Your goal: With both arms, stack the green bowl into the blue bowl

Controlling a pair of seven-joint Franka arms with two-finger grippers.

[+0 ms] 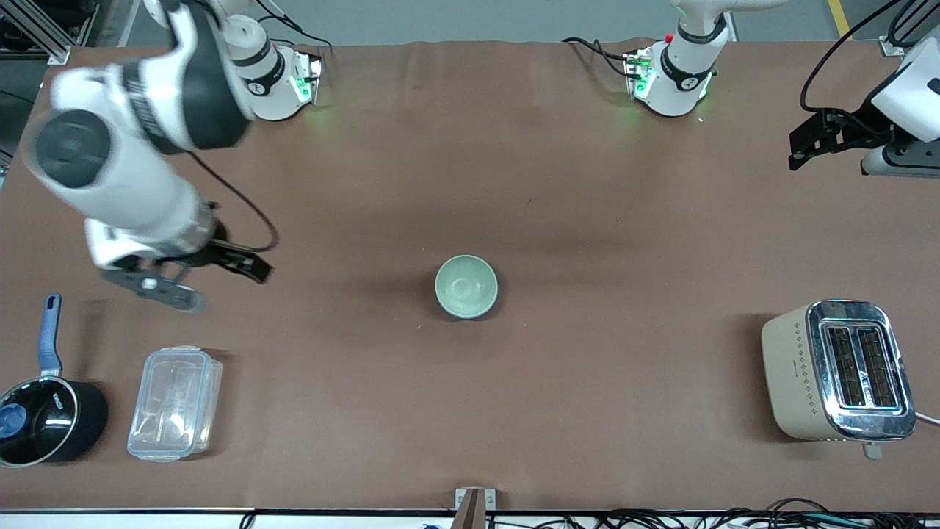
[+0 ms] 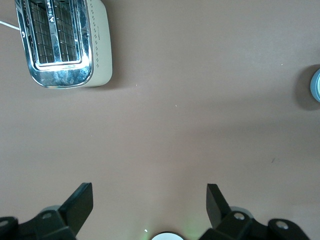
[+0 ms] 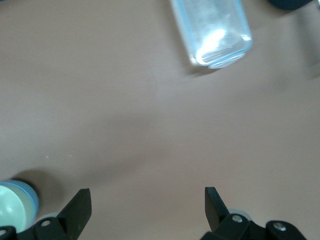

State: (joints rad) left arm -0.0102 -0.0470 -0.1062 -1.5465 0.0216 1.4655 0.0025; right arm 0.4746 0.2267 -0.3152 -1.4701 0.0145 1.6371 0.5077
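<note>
The green bowl [image 1: 465, 285] sits nested inside the blue bowl [image 1: 494, 300] at the middle of the table. Only the blue bowl's darker outside shows around it. My right gripper [image 1: 213, 283] is open and empty, up over bare table toward the right arm's end, well apart from the bowls. In the right wrist view the gripper [image 3: 147, 192] is open, with the green bowl [image 3: 10, 210] in the blue bowl [image 3: 33, 200] at the edge. My left gripper [image 1: 804, 147] is open and empty, held high near the left arm's end. It also shows open in the left wrist view [image 2: 150, 190].
A clear plastic lidded box [image 1: 175, 402] and a black saucepan with a blue handle [image 1: 45, 419] stand toward the right arm's end, near the front camera. A cream and chrome toaster [image 1: 837, 369] stands toward the left arm's end. The brown table's front edge [image 1: 470, 507] runs along the bottom.
</note>
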